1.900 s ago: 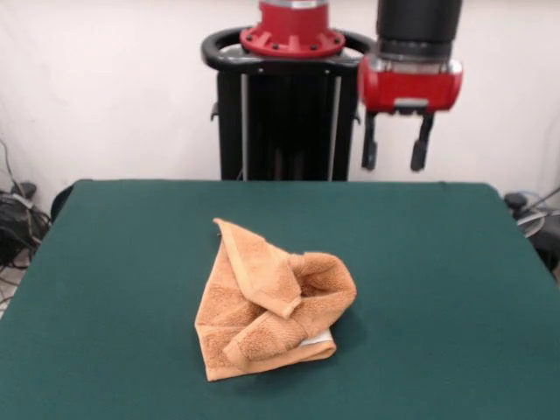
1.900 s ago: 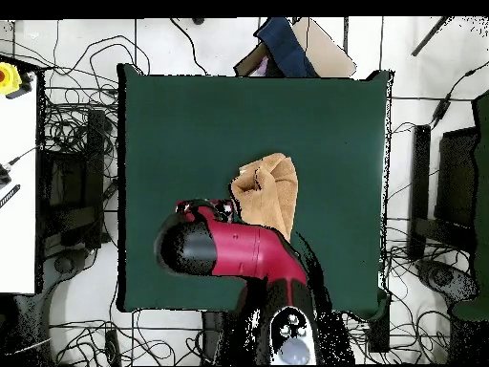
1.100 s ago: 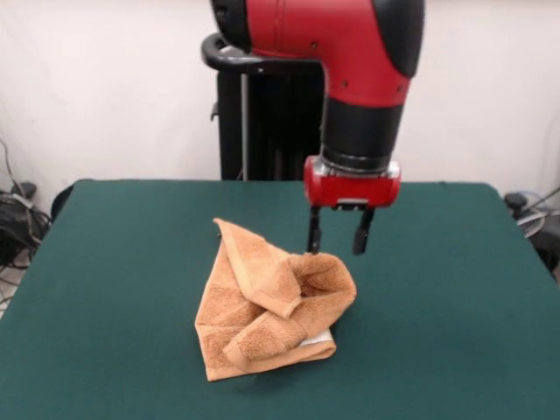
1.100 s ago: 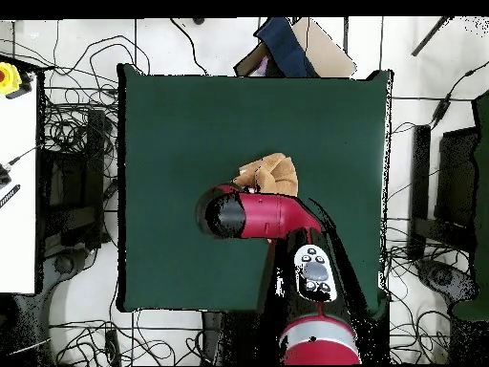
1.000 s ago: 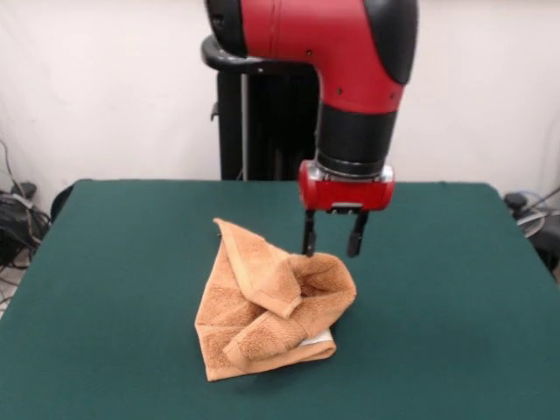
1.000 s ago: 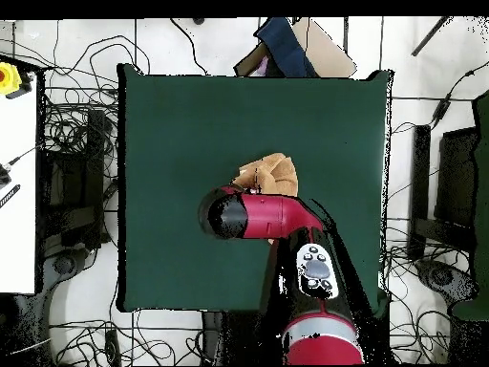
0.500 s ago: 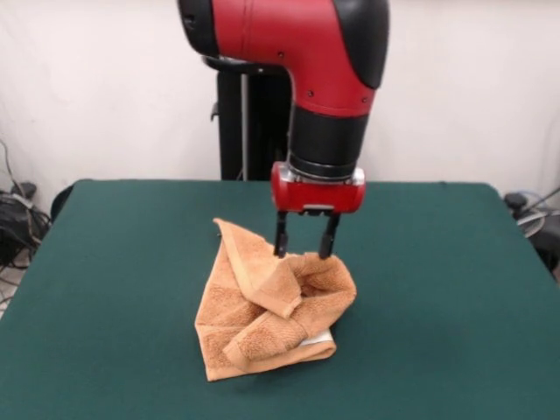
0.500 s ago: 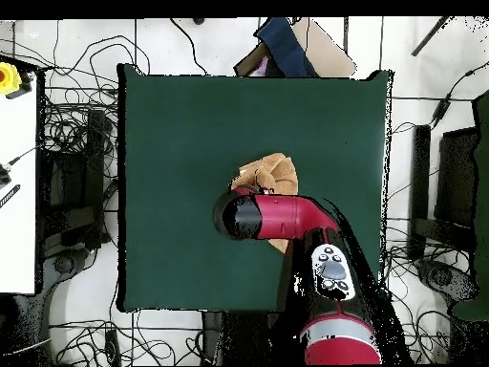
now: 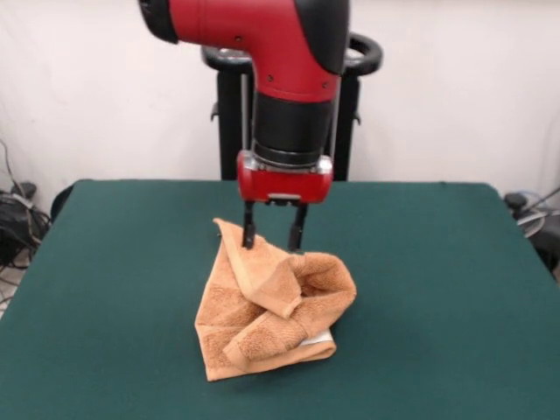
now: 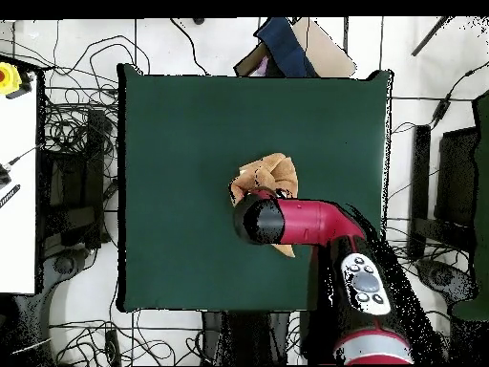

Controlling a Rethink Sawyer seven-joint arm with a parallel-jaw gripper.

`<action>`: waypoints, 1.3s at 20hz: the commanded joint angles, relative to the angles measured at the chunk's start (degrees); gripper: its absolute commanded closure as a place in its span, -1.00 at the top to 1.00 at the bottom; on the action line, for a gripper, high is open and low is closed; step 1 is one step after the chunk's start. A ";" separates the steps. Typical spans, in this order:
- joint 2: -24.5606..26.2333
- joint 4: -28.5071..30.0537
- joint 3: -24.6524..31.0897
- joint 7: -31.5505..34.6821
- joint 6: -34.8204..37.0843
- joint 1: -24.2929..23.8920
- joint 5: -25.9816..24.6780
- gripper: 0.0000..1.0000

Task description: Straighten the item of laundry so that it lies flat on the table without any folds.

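Note:
The item of laundry (image 9: 271, 302) is an orange-tan towel, crumpled and folded over itself near the middle of the green table (image 9: 437, 289); a white tag peeks out at its lower right. My gripper (image 9: 272, 242) hangs open just above the towel's far upper part, its two black fingers (image 9: 248, 232) pointing down at the raised fold. In the overhead view the arm covers the gripper and part of the towel (image 10: 272, 175), which shows above and just below the arm on the table (image 10: 191, 124).
Cables lie on the floor left of the table (image 9: 13, 219) and around it in the overhead view. A white surface (image 10: 17, 191) stands at the left edge there, and a dark blue object (image 10: 285, 48) lies beyond the table's top edge.
The gripper has moved left in the front view, from higher up and right of the towel to above its far upper fold, staying open. The towel has not moved.

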 commanded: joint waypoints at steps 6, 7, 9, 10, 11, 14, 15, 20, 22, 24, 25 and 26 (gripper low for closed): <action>4.79 8.15 2.97 2.34 -7.26 -1.05 -11.12 1.00; 5.36 8.26 2.83 3.01 -7.40 -0.85 -11.49 1.00; 5.98 9.04 2.40 4.32 -8.26 -0.46 -11.97 1.00; 6.27 9.31 1.98 4.92 -8.79 -0.10 -12.34 1.00; 7.00 9.55 1.31 5.52 -9.94 0.34 -12.97 1.00; 10.00 8.34 0.08 6.87 -13.55 1.28 -14.09 1.00; 11.22 7.68 -0.93 7.50 -15.28 2.16 -14.59 1.00; 11.83 5.21 -9.01 9.95 -21.15 9.22 -15.25 1.00; 12.08 4.74 -9.25 9.26 -21.09 9.13 -14.70 1.00; 11.88 4.55 -9.27 8.59 -20.81 9.17 -14.00 1.00; 11.43 4.92 -9.38 8.39 -20.64 9.20 -13.68 1.00; 10.88 5.07 -9.59 8.21 -20.51 9.50 -13.44 1.00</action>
